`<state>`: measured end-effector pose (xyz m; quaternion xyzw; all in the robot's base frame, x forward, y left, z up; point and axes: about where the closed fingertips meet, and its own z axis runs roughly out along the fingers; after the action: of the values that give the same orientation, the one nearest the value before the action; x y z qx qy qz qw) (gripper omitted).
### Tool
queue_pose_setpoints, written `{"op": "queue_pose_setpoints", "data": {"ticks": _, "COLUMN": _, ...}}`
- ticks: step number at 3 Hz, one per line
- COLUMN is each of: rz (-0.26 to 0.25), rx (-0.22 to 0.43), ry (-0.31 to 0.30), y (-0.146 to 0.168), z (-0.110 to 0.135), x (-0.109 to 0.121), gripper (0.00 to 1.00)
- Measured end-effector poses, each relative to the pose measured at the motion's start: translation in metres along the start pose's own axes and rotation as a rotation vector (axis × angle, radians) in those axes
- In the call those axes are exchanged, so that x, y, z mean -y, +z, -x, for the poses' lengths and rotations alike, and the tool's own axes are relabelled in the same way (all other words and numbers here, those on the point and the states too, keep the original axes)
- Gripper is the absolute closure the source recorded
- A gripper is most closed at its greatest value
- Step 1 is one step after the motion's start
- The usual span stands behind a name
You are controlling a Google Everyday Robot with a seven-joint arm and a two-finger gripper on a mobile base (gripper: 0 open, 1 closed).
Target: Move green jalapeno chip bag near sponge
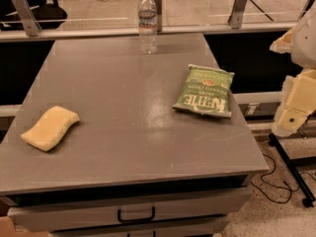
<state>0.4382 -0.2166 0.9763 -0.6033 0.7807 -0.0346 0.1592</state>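
Only a slice of the robot shows, cut off by the right edge of the frame. White rounded hard-shell arm (307, 33): smooth glossy casing, curved outline, warm yellowish tint from the lighting. A tan-cream wedge-shaped piece pokes out on its left side, with an uneven edge. Below it is the cream-white blocky plastic gripper (291, 113), at the far right beside the table's right side and off the tabletop. Flat faces, squared corners, upper face pale yellow, lower part lighter off-white. There is a small darker mark near its lower end, too unclear to identify. No cables, screws or lettering can be made out.
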Motion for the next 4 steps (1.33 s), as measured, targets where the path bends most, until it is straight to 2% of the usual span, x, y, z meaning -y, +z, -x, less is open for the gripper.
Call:
{"op": "queue_pose_setpoints", "data": {"ticks": 1, "rz": 0.0, "rx": 0.0, "ry": 0.0, "y": 0.0, "z": 0.0, "x": 0.0, "gripper": 0.0}}
{"op": "queue_pose_setpoints", "data": {"ticks": 2, "rz": -0.002, "rx": 0.06, "ry": 0.022, "y": 0.019, "z": -0.002, "x": 0.017, "gripper": 0.0}}
{"op": "queue_pose_setpoints", "data": {"ticks": 3, "rz": 0.003, "rx": 0.16, "ry": 0.103, "y": 0.06, "z": -0.004, "x": 0.054, "gripper": 0.0}}
{"op": "queue_pose_setpoints", "data": {"ticks": 4, "rz": 0.017, "rx": 0.233, "ry": 0.19, "y": 0.1, "z": 0.001, "x": 0.081, "gripper": 0.0}}
